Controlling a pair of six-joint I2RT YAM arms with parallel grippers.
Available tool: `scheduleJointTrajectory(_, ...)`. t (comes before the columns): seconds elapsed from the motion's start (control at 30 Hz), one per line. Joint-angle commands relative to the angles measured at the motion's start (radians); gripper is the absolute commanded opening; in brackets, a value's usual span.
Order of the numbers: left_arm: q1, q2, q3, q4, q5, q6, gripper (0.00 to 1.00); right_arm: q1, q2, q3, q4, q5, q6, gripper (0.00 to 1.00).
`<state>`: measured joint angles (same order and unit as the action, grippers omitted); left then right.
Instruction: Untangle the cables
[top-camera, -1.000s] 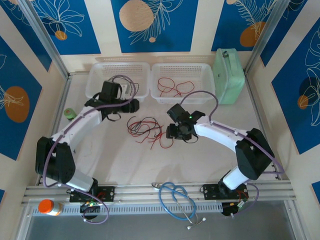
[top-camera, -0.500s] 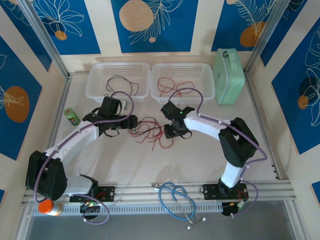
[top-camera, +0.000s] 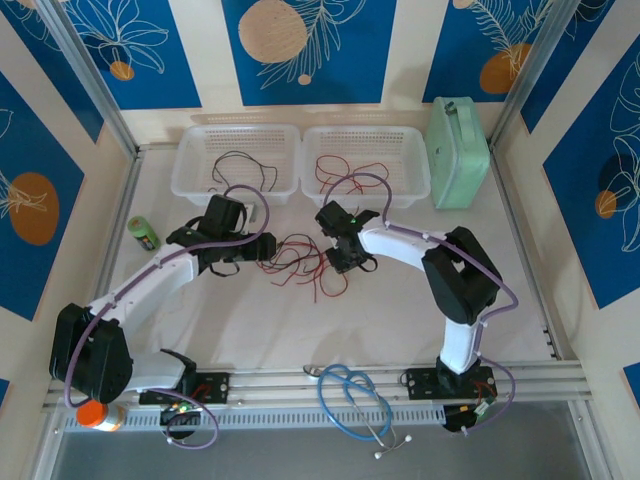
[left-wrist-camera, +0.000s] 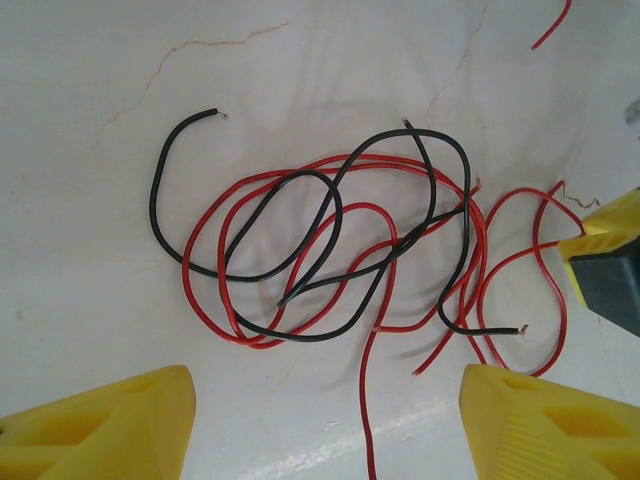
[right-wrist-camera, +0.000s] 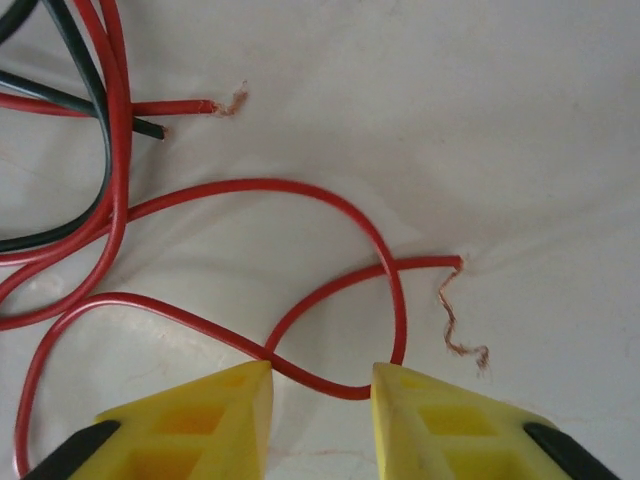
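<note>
Both arms are now drawn in on the cables (top-camera: 298, 256) tangled on the counter (top-camera: 250, 320): at their right edge the right gripper (right-wrist-camera: 320, 385) is narrowing, jaws not yet together, around one red loop, while over the tangle the left gripper (left-wrist-camera: 325, 385) hangs wide apart, so a first pull looks near.

The white tabletop (top-camera: 380, 310) bears tangled thin red and black wires (top-camera: 300, 258), two white mesh baskets (top-camera: 186, 165), a mint-green case (top-camera: 460, 150), and possibly a small green can (top-camera: 143, 234).

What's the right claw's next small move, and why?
Probably close the right claw on the red wire loop lying between its fingers: that strand's frayed end lies free beside it, clear of the tangle, so it looks easiest to draw out.
</note>
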<state>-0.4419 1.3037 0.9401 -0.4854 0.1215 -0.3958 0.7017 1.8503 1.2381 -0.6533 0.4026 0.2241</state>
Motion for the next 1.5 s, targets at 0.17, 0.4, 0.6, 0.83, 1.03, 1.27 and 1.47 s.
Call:
scheduleJointTrajectory(0.17,-0.015,-0.033,0.009,-0.024,-0.016,-0.018,0.7,-0.003,-0.035,0.036,-0.004,0.0,-0.017,0.3)
scheduleJointTrajectory(0.4,-0.02,-0.046,-0.006,-0.011,-0.013,-0.028,0.7,-0.041,-0.071,0.045,-0.079,-0.044,0.202,0.38)
scheduleJointTrajectory(0.6,-0.027,-0.048,-0.011,-0.002,-0.009,-0.032,0.7,-0.067,-0.147,-0.021,-0.037,-0.149,0.523,0.42)
scheduleJointTrajectory(0.83,-0.033,-0.053,-0.018,0.01,-0.002,-0.033,0.7,-0.031,-0.176,-0.064,0.142,-0.296,0.691,0.46)
scheduleJointTrajectory(1.03,-0.035,-0.08,-0.032,0.01,-0.017,-0.032,0.7,0.135,-0.119,0.061,0.09,-0.217,0.573,0.46)
scheduleJointTrajectory(1.27,-0.035,-0.085,-0.032,0.008,-0.017,-0.026,0.7,0.16,-0.008,0.129,0.048,-0.212,0.583,0.51)
scheduleJointTrajectory(1.47,-0.035,-0.081,-0.037,0.008,-0.016,-0.023,0.7,0.169,0.084,0.214,-0.008,-0.151,0.551,0.5)
